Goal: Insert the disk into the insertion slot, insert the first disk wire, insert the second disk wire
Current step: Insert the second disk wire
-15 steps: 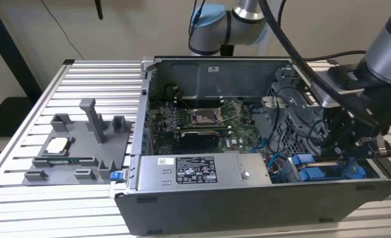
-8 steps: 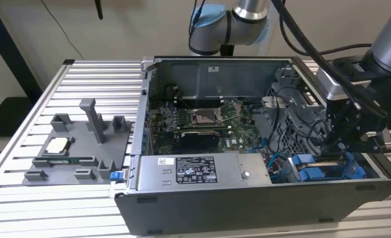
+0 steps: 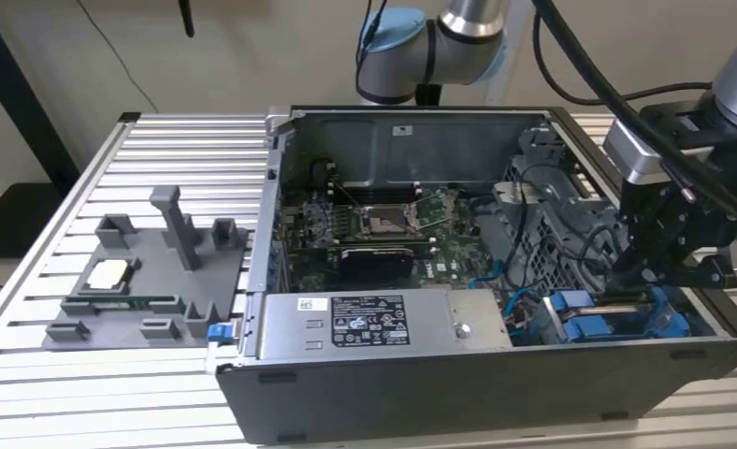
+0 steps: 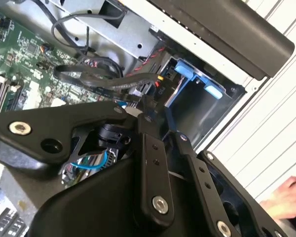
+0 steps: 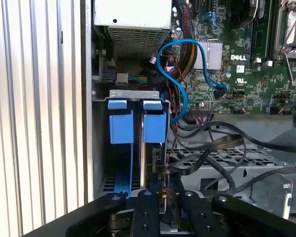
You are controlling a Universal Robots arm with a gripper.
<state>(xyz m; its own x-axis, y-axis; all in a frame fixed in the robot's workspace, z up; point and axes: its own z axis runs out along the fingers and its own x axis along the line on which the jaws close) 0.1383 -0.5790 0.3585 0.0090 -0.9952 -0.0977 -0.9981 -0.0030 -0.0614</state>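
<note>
The gripper [image 5: 160, 195], fingers pinched on a wire connector, sits just behind the slotted disk [image 5: 154, 129].

The table [image 3: 44, 393] under the open computer case [image 3: 469, 402] is ribbed metal, pale and softly shiny. The case walls look like dull grey sheet metal, matt outside. The power supply box [image 3: 382, 323] is brushed grey metal with a glossy paper label. The disk carrier [image 5: 155, 129] is bright blue plastic, smooth with a slight sheen. The gripper [image 5: 160, 197] links are black, matt, with bare metal screws. The motherboard [image 3: 382, 224] is green, lacquered. The parts holder [image 3: 156, 281] on the table looks like rough matt grey plastic.
</note>
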